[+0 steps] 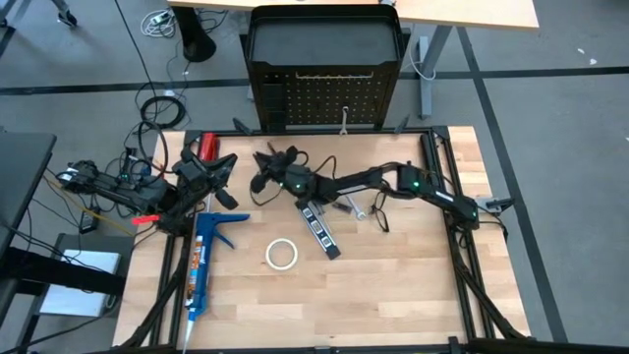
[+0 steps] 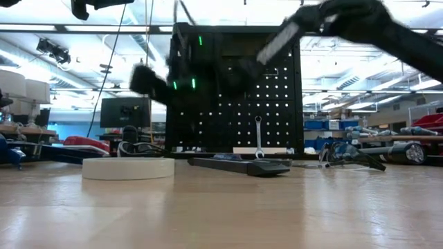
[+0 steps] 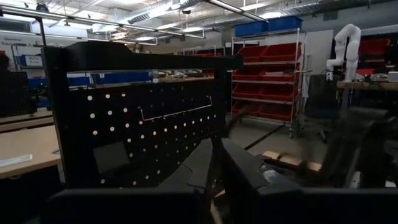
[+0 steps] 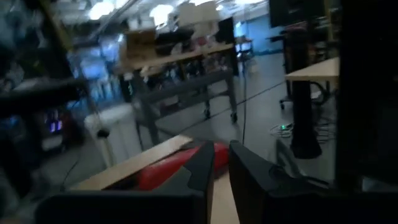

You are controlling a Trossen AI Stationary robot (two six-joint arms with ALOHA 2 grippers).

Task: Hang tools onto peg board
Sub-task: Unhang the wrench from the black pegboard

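Observation:
The black peg board (image 1: 324, 93) stands upright at the table's far edge. One silver wrench (image 1: 344, 120) hangs on its face and also shows in the low view (image 2: 258, 135). The white tape roll (image 1: 281, 254), the black-and-white spirit level (image 1: 319, 228), a second silver wrench (image 1: 350, 206) and black safety glasses (image 1: 378, 208) lie flat on the table. My right gripper (image 1: 265, 165) reaches across to the far left of centre, raised above the table; its fingers (image 4: 205, 165) are slightly open and empty. My left gripper (image 1: 226, 169) is raised at the far left, shut, facing the peg board (image 3: 143, 124).
A long blue caulking gun (image 1: 201, 261) lies along the table's left side. A red-handled tool (image 1: 206, 147) lies at the far left corner and shows in the right wrist view (image 4: 174, 165). Cables run beside the right arm. Bare wood lies near the front edge (image 1: 393, 295).

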